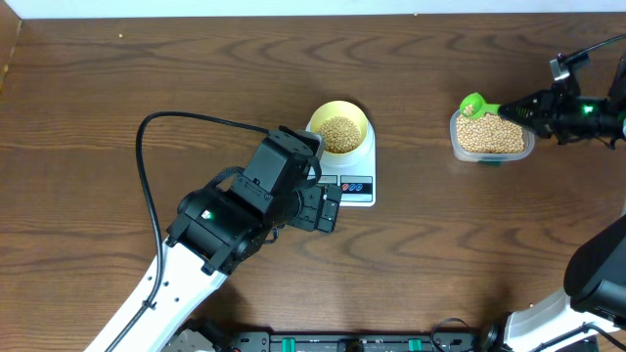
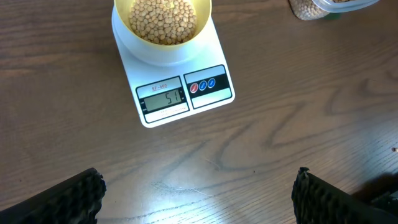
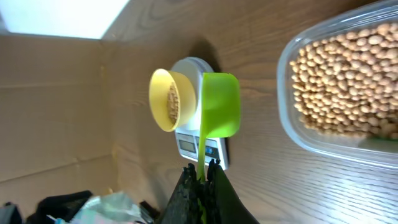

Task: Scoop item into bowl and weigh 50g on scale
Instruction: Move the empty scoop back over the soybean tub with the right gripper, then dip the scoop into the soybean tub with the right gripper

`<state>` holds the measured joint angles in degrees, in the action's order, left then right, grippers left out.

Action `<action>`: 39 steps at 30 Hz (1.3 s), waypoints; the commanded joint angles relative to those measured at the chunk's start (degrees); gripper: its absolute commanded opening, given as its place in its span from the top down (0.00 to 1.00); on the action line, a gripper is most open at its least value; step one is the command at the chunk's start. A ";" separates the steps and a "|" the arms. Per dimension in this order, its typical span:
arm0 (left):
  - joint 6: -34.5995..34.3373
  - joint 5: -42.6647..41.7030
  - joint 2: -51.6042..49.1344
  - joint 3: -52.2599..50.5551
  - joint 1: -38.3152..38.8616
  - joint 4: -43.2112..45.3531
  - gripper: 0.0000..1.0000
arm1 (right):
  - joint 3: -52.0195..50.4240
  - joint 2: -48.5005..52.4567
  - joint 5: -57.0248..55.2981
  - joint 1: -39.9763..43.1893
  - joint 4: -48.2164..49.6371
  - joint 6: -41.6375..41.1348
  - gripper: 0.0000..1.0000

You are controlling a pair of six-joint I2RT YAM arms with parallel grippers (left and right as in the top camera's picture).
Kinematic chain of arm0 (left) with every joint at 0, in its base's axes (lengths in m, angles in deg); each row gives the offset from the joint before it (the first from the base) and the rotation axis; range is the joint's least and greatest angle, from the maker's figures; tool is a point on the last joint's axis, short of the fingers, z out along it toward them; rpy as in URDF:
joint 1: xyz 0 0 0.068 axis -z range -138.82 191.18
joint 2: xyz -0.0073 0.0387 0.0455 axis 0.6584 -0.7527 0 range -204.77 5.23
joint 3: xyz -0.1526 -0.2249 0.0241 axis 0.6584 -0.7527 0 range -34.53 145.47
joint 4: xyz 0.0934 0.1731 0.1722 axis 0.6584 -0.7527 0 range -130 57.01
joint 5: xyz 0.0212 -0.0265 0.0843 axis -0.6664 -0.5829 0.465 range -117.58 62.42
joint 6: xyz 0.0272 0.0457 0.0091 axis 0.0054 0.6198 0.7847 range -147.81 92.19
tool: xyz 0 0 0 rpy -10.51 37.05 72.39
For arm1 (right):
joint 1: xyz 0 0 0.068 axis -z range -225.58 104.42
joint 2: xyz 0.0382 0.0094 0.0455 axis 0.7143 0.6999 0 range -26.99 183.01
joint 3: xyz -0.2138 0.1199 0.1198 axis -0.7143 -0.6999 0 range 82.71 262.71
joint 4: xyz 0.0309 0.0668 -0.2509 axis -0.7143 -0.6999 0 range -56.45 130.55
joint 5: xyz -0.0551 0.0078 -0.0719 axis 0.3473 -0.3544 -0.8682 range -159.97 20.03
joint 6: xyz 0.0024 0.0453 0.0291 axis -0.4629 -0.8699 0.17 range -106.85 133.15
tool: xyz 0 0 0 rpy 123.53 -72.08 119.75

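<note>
Our right gripper (image 3: pixel 204 180) is clamped on the thin handle of a green scoop (image 3: pixel 219 104), jaws pressed tight around it, so the cup stands out ahead of the fingers. We hold the cup at the rim of the clear tub (image 1: pixel 492 137), beside the loose beans (image 3: pixel 348 81) stored there. We judge this a handy spot for dipping in again or tipping a surplus back. From overhead the cup looks to hold a few beans.

Our left gripper (image 2: pixel 198 199) is spread wide and holds nothing. It hangs well above the table (image 2: pixel 323 124), just in front of the scale (image 2: pixel 134 78), seemingly parked there so that its wrist camera looks straight down on the display (image 2: pixel 165 98).

The bowl (image 1: pixel 315 122) sits centred on the scale's platform, well apart from the tub, so its whole load bears on the scale. A heap of beans lies inside it.

Above the display we read "SF-400". The digits show a 5 followed by what looks like a 7, though it could be a 1. Either way, we judge the load slightly above the target, so a few beans may need to come out. Beside the display is a panel of round red and blue marks (image 2: pixel 202 85), with no wording we can read.
</note>
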<state>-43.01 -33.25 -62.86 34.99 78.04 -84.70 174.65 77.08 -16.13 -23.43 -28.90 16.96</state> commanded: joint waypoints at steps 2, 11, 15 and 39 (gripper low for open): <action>0.07 0.28 -0.07 0.90 -0.15 -0.17 0.02 | 1.03 -0.76 -1.18 -0.52 -0.26 2.49 0.99; 0.09 0.28 -0.07 0.90 -0.15 -0.17 0.02 | 1.03 -0.76 -4.94 -0.83 -0.42 2.49 0.99; 0.07 0.28 -0.07 0.90 -0.15 -0.17 0.02 | 1.03 -0.79 -11.26 -1.20 -1.42 2.49 0.99; 0.07 0.28 -0.07 0.90 -0.15 -0.17 0.02 | 1.31 -1.44 -41.68 -16.57 3.89 -2.89 0.99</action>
<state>-43.01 -33.25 -62.86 34.99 78.04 -84.70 174.65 77.08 -54.22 -39.82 -25.36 15.68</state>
